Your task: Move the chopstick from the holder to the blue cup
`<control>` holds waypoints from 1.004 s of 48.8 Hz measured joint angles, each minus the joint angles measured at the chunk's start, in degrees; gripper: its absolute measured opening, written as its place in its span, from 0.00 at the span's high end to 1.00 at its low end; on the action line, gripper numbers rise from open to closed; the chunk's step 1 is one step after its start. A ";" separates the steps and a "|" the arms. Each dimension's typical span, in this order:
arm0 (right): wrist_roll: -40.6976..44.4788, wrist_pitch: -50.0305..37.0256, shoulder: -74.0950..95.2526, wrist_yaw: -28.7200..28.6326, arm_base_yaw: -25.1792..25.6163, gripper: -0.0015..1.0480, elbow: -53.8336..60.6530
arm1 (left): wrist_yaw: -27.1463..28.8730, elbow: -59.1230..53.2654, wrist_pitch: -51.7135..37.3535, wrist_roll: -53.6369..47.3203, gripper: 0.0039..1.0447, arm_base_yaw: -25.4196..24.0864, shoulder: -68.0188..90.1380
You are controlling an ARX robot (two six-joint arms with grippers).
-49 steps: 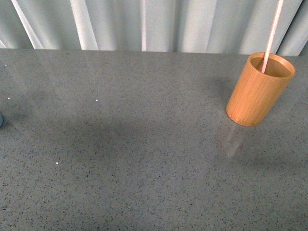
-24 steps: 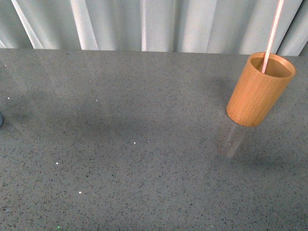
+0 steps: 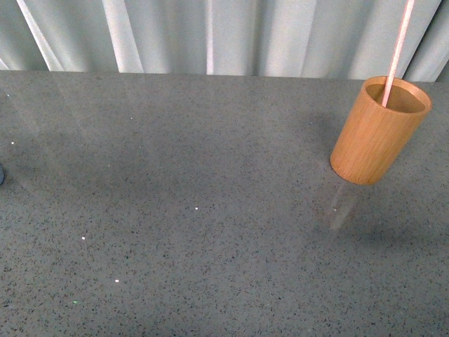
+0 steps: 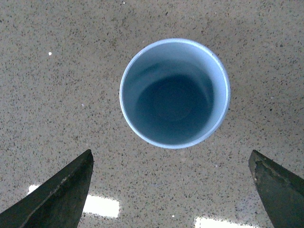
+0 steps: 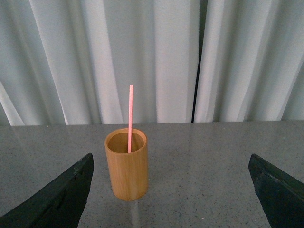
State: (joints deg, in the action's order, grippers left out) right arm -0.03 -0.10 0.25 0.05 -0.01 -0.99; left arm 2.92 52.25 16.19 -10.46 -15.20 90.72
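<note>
Front view of a grey speckled tabletop [image 3: 210,210] with a pale pleated curtain [image 3: 231,35] behind it. At about 2 o'clock stands the holder [image 3: 375,137], an orange-tan wooden cylinder. The chopstick [image 3: 397,49], a thin pale pink stick, stands inside it, leaning on the far rim and rising out of frame. At 9 o'clock, only a sliver of the blue cup [image 3: 1,174] shows at the picture's edge, well apart from the holder.

The left wrist camera looks straight down into the blue cup, which is upright and empty. The left end effector [image 4: 171,190] hangs above it with its jaws spread wide, holding nothing. The right wrist camera faces the holder and chopstick from a distance. The right end effector [image 5: 171,190] is also spread wide and empty, so the transfer has not begun.

The chopstick is likely light, stiff and smooth, so it may swivel or slip in a loose pinch. The best place to grip looks to be the bare shaft well above the holder's rim, followed by a straight upward lift so the holder does not tip.
</note>
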 joint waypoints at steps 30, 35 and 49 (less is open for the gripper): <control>0.00 0.00 0.00 0.00 0.00 0.10 0.00 | 2.51 6.84 -2.58 -0.02 0.06 -0.96 8.98; 0.00 0.00 0.00 0.00 0.00 0.10 0.00 | 2.78 6.95 -3.19 -0.02 0.06 -1.22 9.92; 0.00 0.00 0.00 0.00 0.00 0.10 0.00 | 3.19 7.23 -4.61 0.00 0.06 -1.55 12.90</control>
State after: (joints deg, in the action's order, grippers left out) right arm -0.03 -0.10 0.25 0.05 -0.01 -0.99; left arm 6.11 59.48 11.57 -10.46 -16.75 103.61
